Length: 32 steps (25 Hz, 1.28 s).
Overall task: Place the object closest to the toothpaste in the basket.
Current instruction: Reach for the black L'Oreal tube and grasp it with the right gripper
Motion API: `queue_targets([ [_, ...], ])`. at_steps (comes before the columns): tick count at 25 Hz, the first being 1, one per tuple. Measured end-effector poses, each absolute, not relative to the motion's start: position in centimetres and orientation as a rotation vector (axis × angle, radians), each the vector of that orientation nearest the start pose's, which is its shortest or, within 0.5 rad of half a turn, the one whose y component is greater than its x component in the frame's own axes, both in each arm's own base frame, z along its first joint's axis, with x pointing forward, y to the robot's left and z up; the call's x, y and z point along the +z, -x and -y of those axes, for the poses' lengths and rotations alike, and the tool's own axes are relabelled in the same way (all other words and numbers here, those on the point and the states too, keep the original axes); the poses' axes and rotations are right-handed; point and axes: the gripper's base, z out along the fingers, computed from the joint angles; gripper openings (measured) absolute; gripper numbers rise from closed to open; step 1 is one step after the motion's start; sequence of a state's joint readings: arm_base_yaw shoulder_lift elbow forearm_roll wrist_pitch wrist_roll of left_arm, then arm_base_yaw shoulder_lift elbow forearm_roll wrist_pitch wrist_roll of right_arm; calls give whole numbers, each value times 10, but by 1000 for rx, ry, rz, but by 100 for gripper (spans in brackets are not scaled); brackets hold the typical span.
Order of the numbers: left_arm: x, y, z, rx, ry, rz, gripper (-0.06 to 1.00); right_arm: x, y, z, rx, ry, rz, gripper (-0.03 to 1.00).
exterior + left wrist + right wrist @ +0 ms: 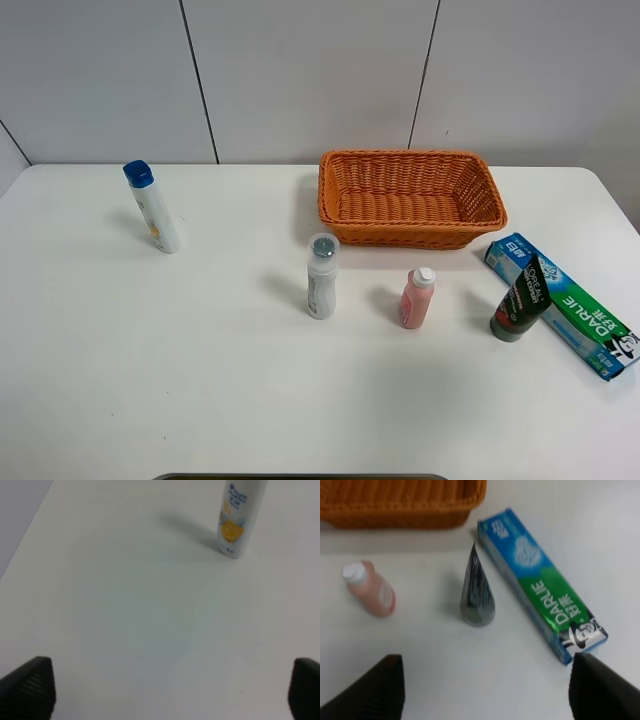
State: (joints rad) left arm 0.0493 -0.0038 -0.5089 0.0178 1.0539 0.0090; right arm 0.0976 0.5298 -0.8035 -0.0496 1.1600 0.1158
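Right wrist view puts my right claw [487, 690] above the tabletop [200, 380], its two dark fingers spread wide and holding nothing. Ahead of it is the thing I judge I must take: the dark grey-and-black tapered tube [476, 597] standing on its cap. In the exterior high view it sits at the right of the frame, just beside the long blue-and-green toothpaste box [570, 305]; I cannot tell whether they touch. My left claw [165, 687] is also spread and empty, far from all this. The tube is standing on end, so I expect a finger brushing it on the way down would tip it over, probably onto the box. With so little room on the box side, one finger may land on the cardboard and shove it away. The wedge shape could also squirt out of a squeeze taken too high. The small pink bottle with a white cap [416, 298], further left, is a tempting wrong target. A low carry could catch the rim of the orange woven wicker basket [410, 155] in the upper middle.
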Motion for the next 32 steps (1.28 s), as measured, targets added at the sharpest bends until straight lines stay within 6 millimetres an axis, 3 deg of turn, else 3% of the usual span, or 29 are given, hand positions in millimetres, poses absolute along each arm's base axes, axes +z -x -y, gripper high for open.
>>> queue_targets([
  [9, 280, 6, -1, 58, 42, -2025, 94, 358, -139, -9, 36, -104, -2586, 71],
  [14, 280, 6, -1, 58, 42, -2025, 94, 356, -179, -13, 24, -131, -2664, 71],
  [24, 280, 6, -1, 58, 42, -2025, 94, 314, -234, -18, -24, -135, -2875, 71],
  [32, 280, 6, -1, 58, 42, -2025, 94, 282, -256, -21, -44, -138, -3001, 71],
])
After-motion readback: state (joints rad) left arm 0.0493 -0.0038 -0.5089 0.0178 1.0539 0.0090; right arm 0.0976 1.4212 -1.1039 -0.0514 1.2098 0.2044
